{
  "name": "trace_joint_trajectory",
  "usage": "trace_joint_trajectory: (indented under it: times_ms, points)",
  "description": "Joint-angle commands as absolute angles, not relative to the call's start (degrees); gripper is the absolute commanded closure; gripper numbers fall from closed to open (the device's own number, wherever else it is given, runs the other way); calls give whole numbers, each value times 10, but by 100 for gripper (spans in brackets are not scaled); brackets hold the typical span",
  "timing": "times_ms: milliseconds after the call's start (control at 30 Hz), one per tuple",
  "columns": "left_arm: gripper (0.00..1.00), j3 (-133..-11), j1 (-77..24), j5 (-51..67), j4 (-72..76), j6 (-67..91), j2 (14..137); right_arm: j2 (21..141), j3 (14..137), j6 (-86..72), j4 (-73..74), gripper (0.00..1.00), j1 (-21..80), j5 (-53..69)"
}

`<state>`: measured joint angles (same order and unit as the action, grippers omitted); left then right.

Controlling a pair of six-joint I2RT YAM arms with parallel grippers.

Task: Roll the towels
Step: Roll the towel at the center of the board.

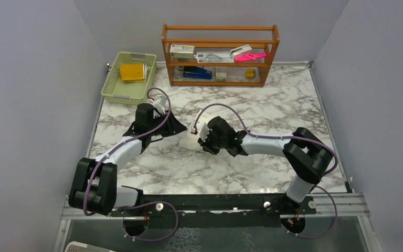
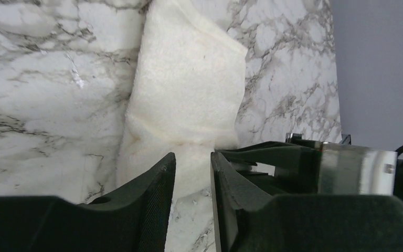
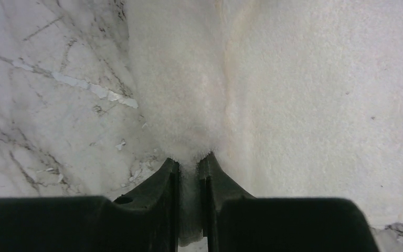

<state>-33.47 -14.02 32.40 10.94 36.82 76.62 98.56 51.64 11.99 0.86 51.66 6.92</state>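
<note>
I have both arms reaching in from the near edge, and they meet around the middle. The left arm [image 1: 120, 149] has its elbow folded at the near left and its forearm angled far and right, with the wrist tipped down. The left gripper [image 2: 193, 160] shows a narrow gap between its fingers, and I can't tell if they nip anything. The right arm [image 1: 265, 143] is bent at the near right and its forearm stretches left. The right gripper [image 3: 189, 161] is pinched tight on a fold of the white towel [image 3: 320, 105].

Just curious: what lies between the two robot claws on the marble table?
The cream-white towel lies between left gripper and right gripper, shown in the top view.
</note>
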Motion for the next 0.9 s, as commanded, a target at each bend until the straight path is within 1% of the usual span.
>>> trace_joint_trajectory:
  times_ms: [0, 133, 233, 433, 700, 867]
  points:
    - [65, -377, -106, 326, 18, 332, 712, 979, 538, 41, 88, 99, 509, 164]
    - [65, -389, -88, 334, -16, 310, 688, 987, 573, -2, 127, 99, 483, 241]
    - [65, -387, -84, 339, -23, 306, 680, 988, 573, -45, 120, 99, 459, 317]
    - [65, -365, -83, 356, -5, 326, 676, 1016, 575, -117, 124, 99, 411, 415]
    - [65, -341, -83, 362, 27, 345, 683, 1084, 622, -170, 164, 99, 359, 516]
    - [65, -338, -89, 359, 31, 350, 677, 1088, 618, -211, 140, 99, 336, 543]
